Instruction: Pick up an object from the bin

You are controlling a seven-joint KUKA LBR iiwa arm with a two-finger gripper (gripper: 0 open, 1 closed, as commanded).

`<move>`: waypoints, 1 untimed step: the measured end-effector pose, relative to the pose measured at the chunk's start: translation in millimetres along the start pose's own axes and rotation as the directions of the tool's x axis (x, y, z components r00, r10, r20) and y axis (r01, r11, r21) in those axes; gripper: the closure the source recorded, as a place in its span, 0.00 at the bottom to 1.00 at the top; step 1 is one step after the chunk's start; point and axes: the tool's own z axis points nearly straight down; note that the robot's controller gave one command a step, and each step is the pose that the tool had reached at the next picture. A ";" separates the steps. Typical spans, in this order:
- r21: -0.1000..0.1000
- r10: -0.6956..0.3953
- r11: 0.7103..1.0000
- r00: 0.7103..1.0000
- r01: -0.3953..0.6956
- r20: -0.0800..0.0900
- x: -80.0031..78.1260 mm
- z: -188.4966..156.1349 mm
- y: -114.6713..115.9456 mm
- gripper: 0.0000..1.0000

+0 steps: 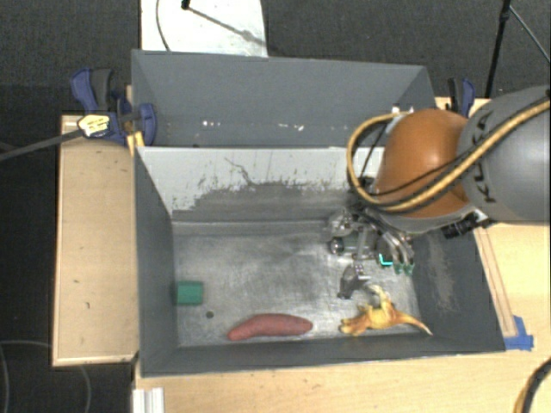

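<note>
Far left of the hand, well apart: small green block (189, 293) on the bin (155, 231) floor, close to the left wall. Nothing near it.

Left of the hand and a bit nearer the front wall: red oblong thing (269, 326), lying flat, long axis across the bin. Apart from the hand and from the block.

Hand (360, 286): low in the bin's right part, close to the floor, under the arm's orange cover and cable loop. Cannot tell how far open it is, as the tip is dark and cluttered against the grey floor. Nothing visibly in its grip.

Just below and slightly right of the hand, touching or nearly so: yellow dinosaur toy (380, 318), on its side by the front wall, tail pointing right. This is the likely pick, being the nearest thing; it looks to be on the floor, not lifted.

Risks, as a judgement:
- The hand sits toward the toy's head end, not over its body, so closing there may catch only a thin limb or the neck and the toy could pivot or slip out.
- The toy's shape is irregular, so the grip may be poor.
- The front wall is just beside the toy, so going lower or shifting forward could strike the wall or jam the toy against it.
- A nudge could push the toy into the corner.
</note>
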 end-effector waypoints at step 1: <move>0.000 0.000 1.000 1.000 0.000 0.008 -2.0 -4.0 0.0 0.00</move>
